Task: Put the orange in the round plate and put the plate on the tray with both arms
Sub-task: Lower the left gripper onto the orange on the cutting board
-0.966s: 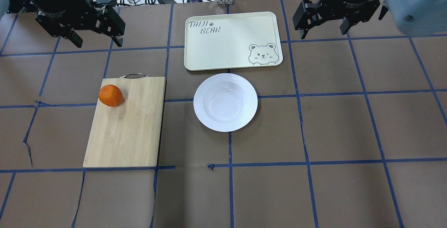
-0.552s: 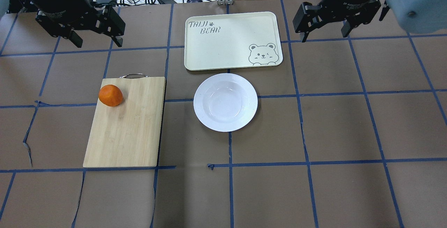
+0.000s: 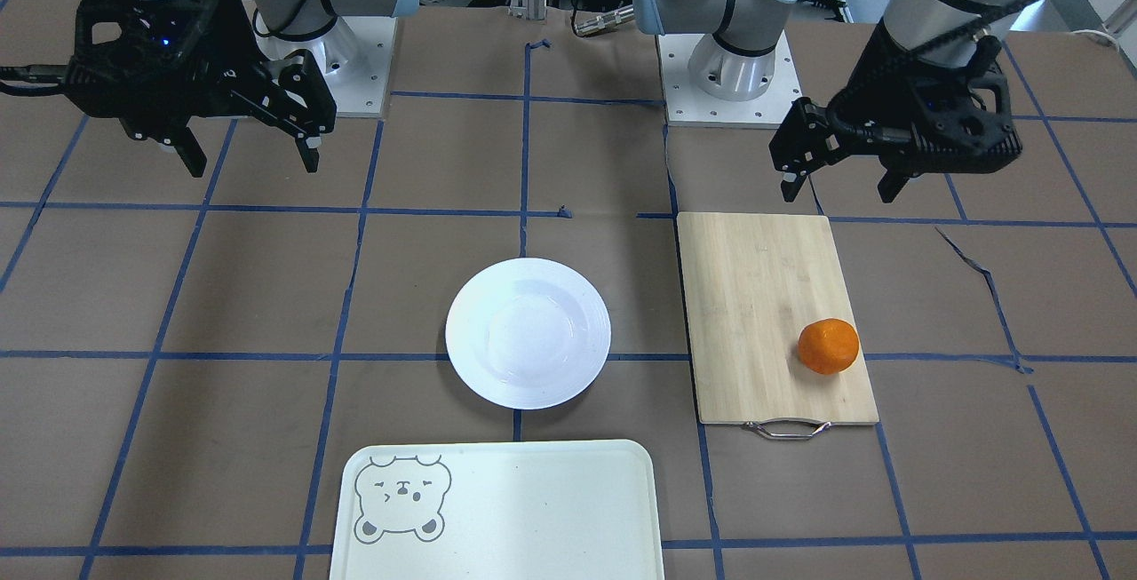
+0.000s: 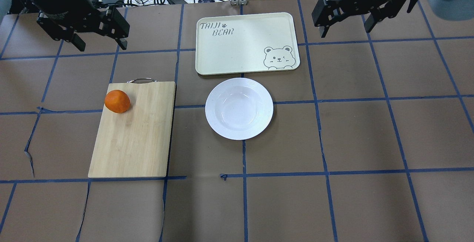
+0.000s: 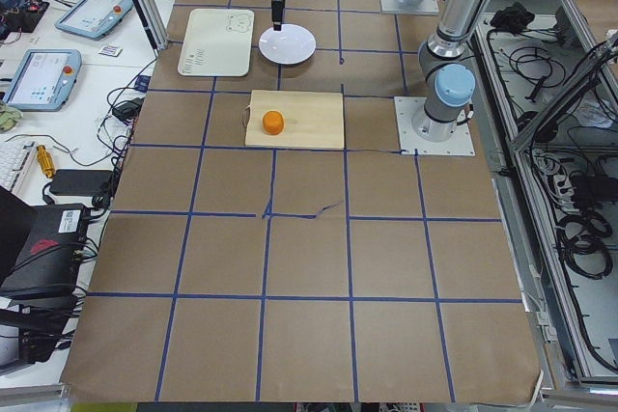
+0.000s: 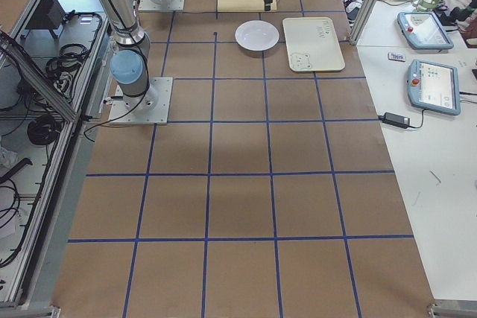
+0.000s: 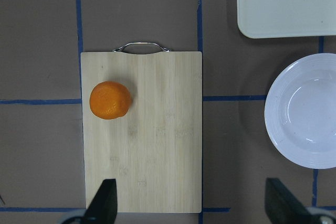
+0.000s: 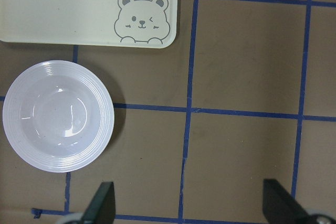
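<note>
A: Grippers?
B: Left gripper and right gripper both spread wide, holding nothing — hovering above the table.
A: Orange?
B: On the cutting board, near its handle. Round plate just beside the tray.

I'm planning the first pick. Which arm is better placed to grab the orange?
Left. The left tool, open, hangs on the same side of the table as the orange, which lies on the cutting board. The right tool, also open, is on the plate's other side.
</note>
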`<state>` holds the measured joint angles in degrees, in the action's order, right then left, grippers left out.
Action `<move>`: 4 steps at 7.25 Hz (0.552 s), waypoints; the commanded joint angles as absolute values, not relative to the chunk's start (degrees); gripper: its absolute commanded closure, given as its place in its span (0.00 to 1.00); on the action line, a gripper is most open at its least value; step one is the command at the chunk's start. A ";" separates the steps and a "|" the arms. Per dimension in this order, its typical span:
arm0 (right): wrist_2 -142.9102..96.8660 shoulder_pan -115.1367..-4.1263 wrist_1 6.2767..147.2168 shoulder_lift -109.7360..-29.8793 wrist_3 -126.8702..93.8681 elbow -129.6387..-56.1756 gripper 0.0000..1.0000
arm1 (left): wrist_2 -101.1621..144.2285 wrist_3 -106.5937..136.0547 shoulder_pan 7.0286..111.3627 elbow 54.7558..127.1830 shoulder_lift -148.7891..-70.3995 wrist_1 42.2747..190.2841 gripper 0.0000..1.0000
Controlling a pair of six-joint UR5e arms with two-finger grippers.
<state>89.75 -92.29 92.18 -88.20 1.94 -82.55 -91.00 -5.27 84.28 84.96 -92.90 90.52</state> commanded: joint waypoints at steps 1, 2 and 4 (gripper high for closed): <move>89.56 -92.37 92.99 -87.72 1.85 -82.09 0.00 | -91.40 -9.99 79.74 89.79 -96.75 88.70 0.00; 89.56 -92.20 93.25 -87.54 2.28 -82.52 0.00 | -91.41 -10.37 76.58 93.13 -99.29 84.85 0.00; 89.65 -92.11 93.34 -87.54 2.63 -82.53 0.00 | -95.32 -12.20 75.50 97.72 -105.44 75.81 0.00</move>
<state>89.58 -92.23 93.27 -87.57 2.20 -82.36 -92.43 -10.79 76.37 95.06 -101.78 81.05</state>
